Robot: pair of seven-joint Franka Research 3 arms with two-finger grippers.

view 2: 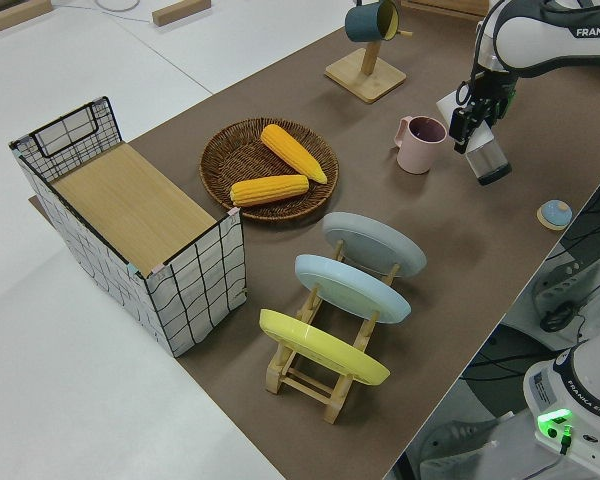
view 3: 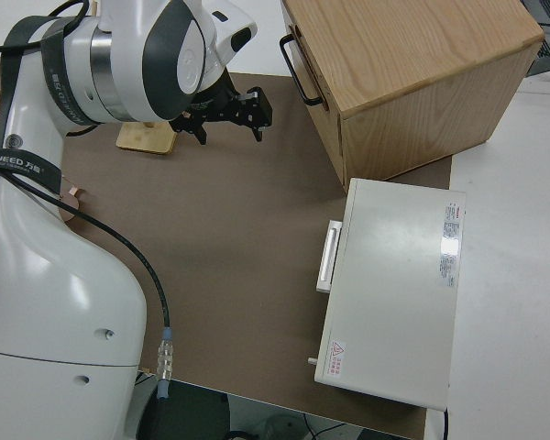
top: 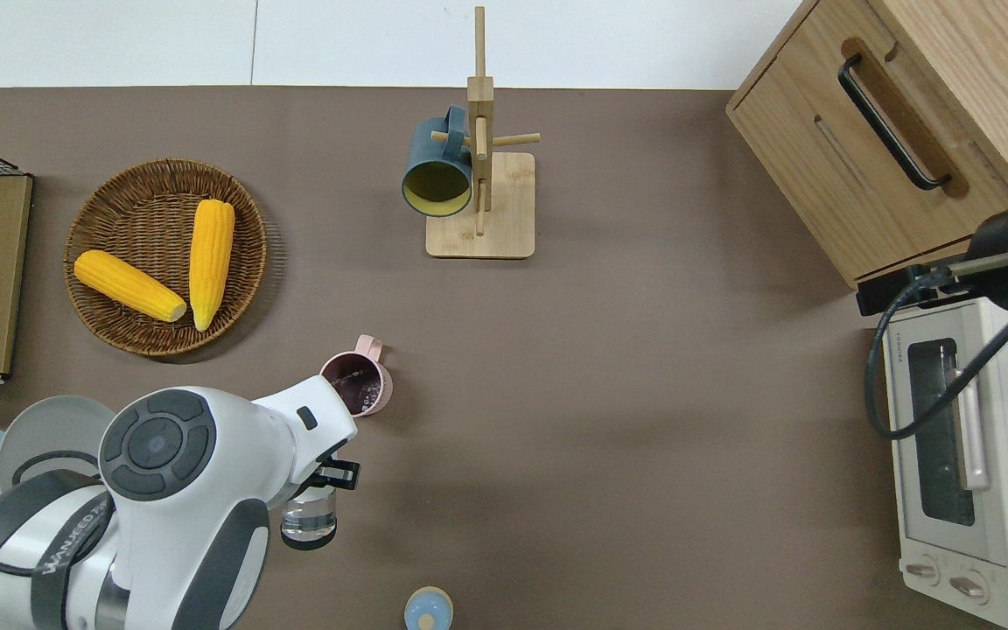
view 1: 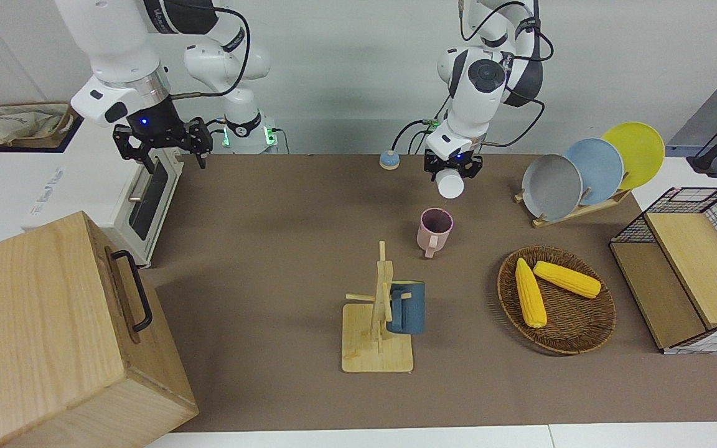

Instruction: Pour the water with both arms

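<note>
My left gripper (view 1: 452, 169) is shut on a clear bottle (top: 309, 518) that it holds tipped on its side above the table. The bottle's white end (view 1: 450, 184) points toward a pink mug (view 1: 434, 231), which stands upright just farther from the robots. In the overhead view the bottle (view 2: 488, 160) sits beside the mug (top: 358, 385), nearer to the robots, with its white end hidden under the arm. The mug's inside looks dark. I cannot tell whether water is flowing. My right gripper (view 1: 162, 148) is open and empty, its arm parked.
A small blue round lid (view 1: 389, 160) lies near the robots. A wooden mug tree (view 1: 379, 314) carries a dark blue mug (view 1: 407, 307). A wicker basket (view 1: 582, 323) holds two corn cobs. Also here: plate rack (view 1: 589, 171), wire crate (view 1: 694, 274), toaster oven (top: 959, 464), wooden box (view 1: 53, 336).
</note>
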